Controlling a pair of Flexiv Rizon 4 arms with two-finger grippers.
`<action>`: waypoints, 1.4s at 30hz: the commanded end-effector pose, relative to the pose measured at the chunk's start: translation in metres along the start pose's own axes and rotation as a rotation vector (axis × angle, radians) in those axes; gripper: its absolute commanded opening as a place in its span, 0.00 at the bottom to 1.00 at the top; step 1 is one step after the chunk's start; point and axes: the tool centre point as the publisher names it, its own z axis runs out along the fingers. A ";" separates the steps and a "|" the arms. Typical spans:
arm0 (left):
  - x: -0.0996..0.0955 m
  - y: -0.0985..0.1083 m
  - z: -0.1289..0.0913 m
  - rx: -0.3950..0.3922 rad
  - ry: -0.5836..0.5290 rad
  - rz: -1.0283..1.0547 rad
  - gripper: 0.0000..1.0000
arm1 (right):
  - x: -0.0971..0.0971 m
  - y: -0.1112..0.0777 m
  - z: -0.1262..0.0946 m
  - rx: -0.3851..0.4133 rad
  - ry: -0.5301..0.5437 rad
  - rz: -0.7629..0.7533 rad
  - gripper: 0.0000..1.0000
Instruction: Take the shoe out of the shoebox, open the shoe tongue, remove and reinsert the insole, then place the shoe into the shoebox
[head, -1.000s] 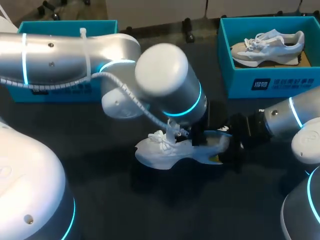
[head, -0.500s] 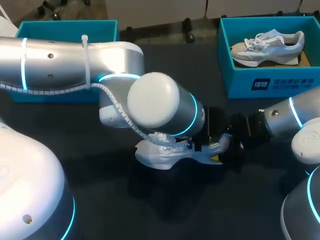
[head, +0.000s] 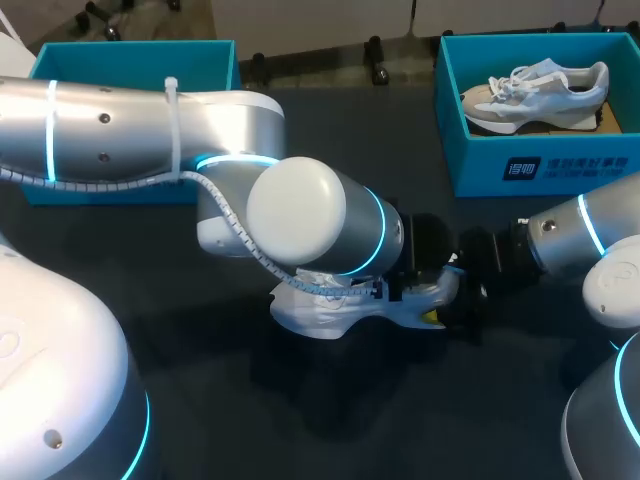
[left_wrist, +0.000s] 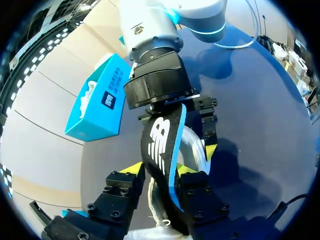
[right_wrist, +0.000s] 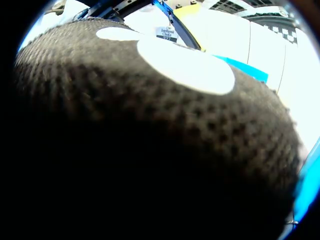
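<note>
Insole (left_wrist: 160, 140) is pinched between the fingers of the left gripper (left_wrist: 159, 170), over the white shoe (head: 320, 312). Right gripper (head: 440, 296) sits at the shoe's heel; I cannot tell its hold.

table (head: 210, 415): dark | far-right teal box (head: 470, 160): grey sneaker (head: 535, 92)
</note>
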 end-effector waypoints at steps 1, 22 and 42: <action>0.000 0.000 0.005 0.001 0.006 -0.005 0.26 | 0.000 0.001 0.001 0.001 -0.001 0.000 0.00; -0.016 -0.019 -0.025 0.090 0.034 -0.078 0.00 | 0.000 0.001 0.001 0.001 -0.001 0.000 0.00; -0.052 -0.073 -0.071 0.283 0.098 -0.273 0.00 | 0.000 0.001 0.001 0.001 -0.001 0.000 0.00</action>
